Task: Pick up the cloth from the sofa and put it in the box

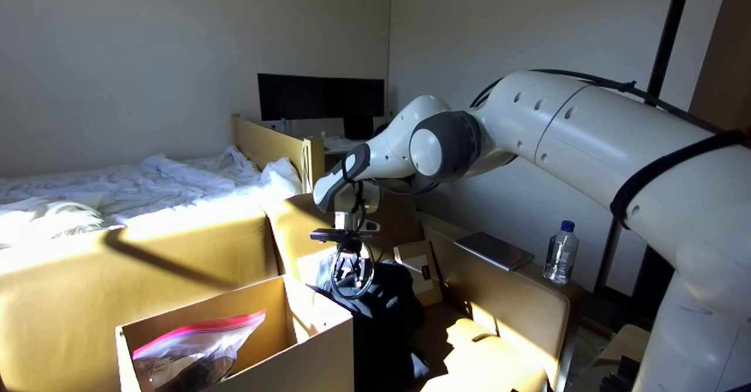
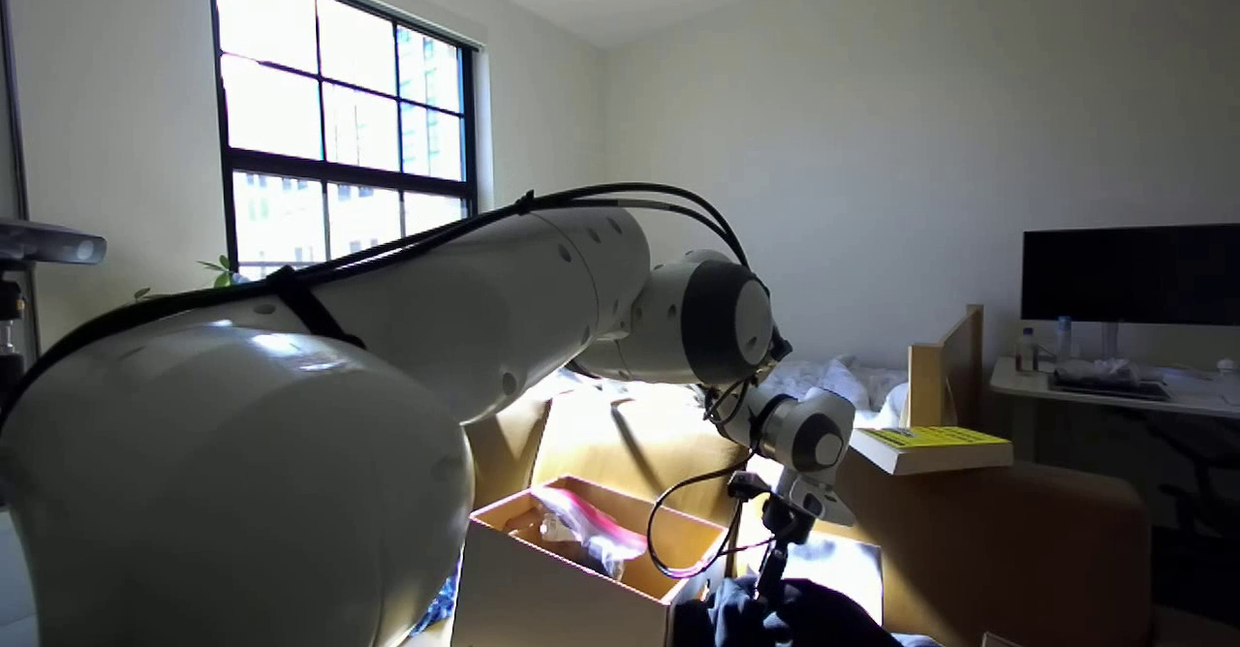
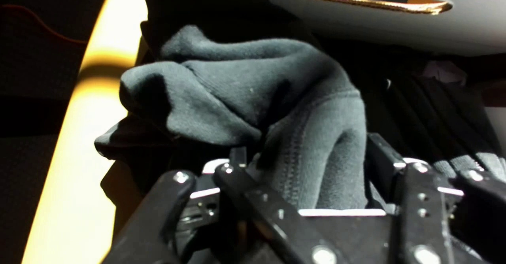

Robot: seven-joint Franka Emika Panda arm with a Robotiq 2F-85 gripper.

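The cloth is a large, crumpled black garment lying on the sofa beside the box; it shows in both exterior views (image 1: 384, 316) (image 2: 809, 613) and fills the wrist view (image 3: 245, 82), where it looks dark grey with a stitched seam. My gripper (image 1: 352, 276) points down into the top of the cloth, and in an exterior view its tips (image 2: 770, 584) meet the fabric. In the wrist view my gripper (image 3: 310, 153) has its fingers wide apart with a fold of cloth between them. The tan box (image 1: 320, 351) (image 2: 552, 599) stands open beside the cloth, with a pink-topped clear bag (image 1: 199, 345) inside.
The tan sofa (image 1: 146, 280) is behind the box. A bottle (image 1: 561, 254) and a dark flat laptop-like object (image 1: 494, 250) rest on its armrest. A yellow book (image 2: 935, 444) lies on another armrest. A pale panel with a slot (image 3: 367, 1) is close above the cloth.
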